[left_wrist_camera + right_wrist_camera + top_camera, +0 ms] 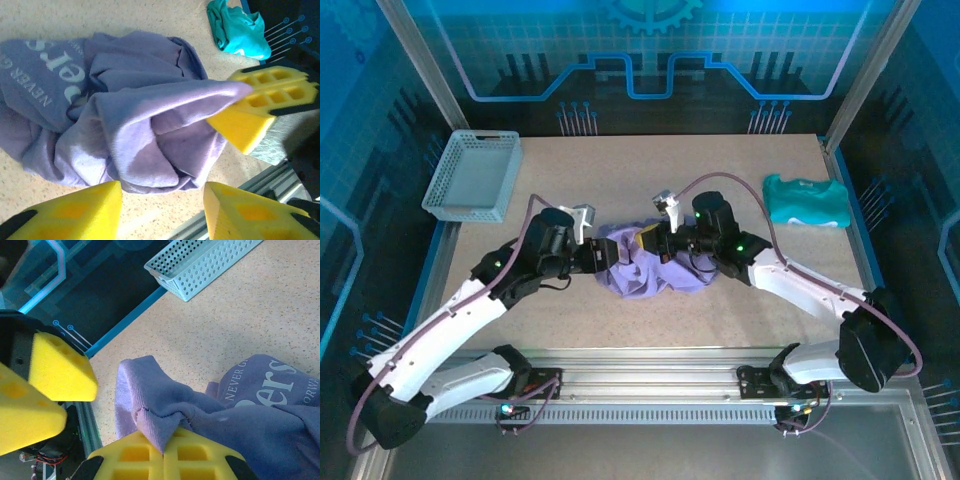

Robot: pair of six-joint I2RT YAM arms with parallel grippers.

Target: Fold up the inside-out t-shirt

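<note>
The inside-out t-shirt point(645, 268) is a crumpled lavender heap in the middle of the table, its pale lettering point(47, 75) facing up. My right gripper point(163, 455) is shut on a raised fold of the shirt's hem, and its yellow pads point(262, 100) hold that fold up off the heap. At the shirt's left edge my left gripper point(162, 210) is open. Its yellow fingers point(75, 210) stand just short of the cloth, with bare table between them. From above, both grippers point(603, 257) point(655, 243) meet over the heap.
A grey mesh basket point(473, 175) stands at the back left of the table. A folded teal garment point(807, 200) lies at the back right. The aluminium rail point(650, 365) runs along the near edge, in front of the shirt.
</note>
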